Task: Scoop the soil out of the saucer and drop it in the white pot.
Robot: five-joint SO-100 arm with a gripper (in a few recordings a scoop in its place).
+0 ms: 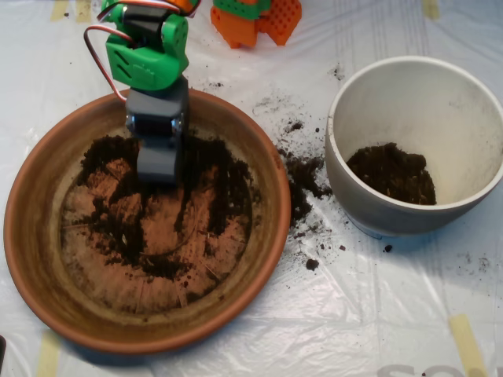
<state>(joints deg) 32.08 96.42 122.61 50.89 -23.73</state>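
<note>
The scoop (pixel 159 161) sits low in the saucer (pixel 35 236), soil (pixel 228 184) around it. Far to its right stands the white pot (pixel 464 133), holding soil.

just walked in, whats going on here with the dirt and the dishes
A green robot arm's grey scoop is down in the terracotta saucer, at the back of the thin soil smeared over its ridged bottom. The white pot to the right already holds a small heap of soil. Some has spilled on the plastic sheet between them.

Surface (pixel 259 330) under wrinkled clear plastic sheeting. Yellowish tape strips at edges, one lower right (pixel 469 343). Orange perforated plastic part (pixel 259 20) at top edge, near centre.
</note>
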